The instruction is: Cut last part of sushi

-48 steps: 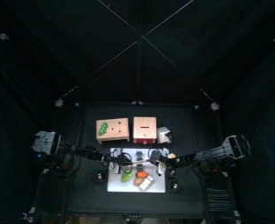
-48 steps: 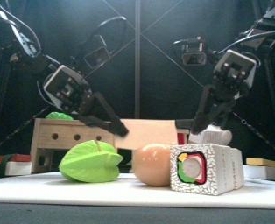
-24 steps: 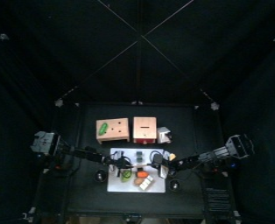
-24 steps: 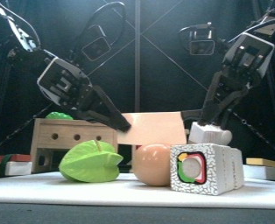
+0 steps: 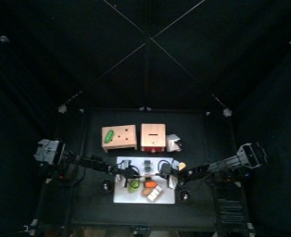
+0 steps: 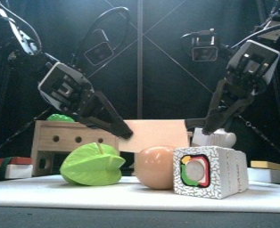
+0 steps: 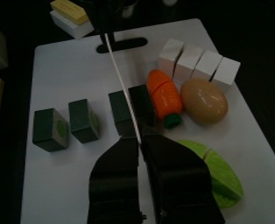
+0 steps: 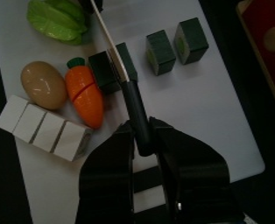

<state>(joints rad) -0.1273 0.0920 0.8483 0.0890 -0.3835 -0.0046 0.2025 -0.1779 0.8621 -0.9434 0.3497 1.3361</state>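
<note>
The right hand [image 8: 137,131] is closed tight on the black handle of a knife [image 8: 124,94], whose thin blade runs straight out ahead of the hand and lies across the last long piece of sushi [image 8: 105,66], a dark green block on the white cutting board [image 8: 210,122] that sits on the surface. Just beyond that piece, to one side of the blade, stand two shorter dark green pieces [image 8: 175,45], apart from each other and from the long one. On the other side of the blade, close by the handle, lies an orange carrot [image 8: 84,94], then a tan egg [image 8: 42,79], and a row of four white blocks [image 8: 40,127] touching one another near the board's edge. A green leaf [image 8: 58,17] lies off to one side of the blade, near its tip. The left hand [image 7: 140,150] hangs low over the same board from the opposite end, with the long piece of sushi [image 7: 123,112] right in front of its tips and the knife's blade seen edge-on as a pale line running away from it. Whether this hand grips anything cannot be told. From the front, both arms slope down behind the leaf [image 6: 93,165], the egg [image 6: 157,166] and the white blocks [image 6: 210,172].
</note>
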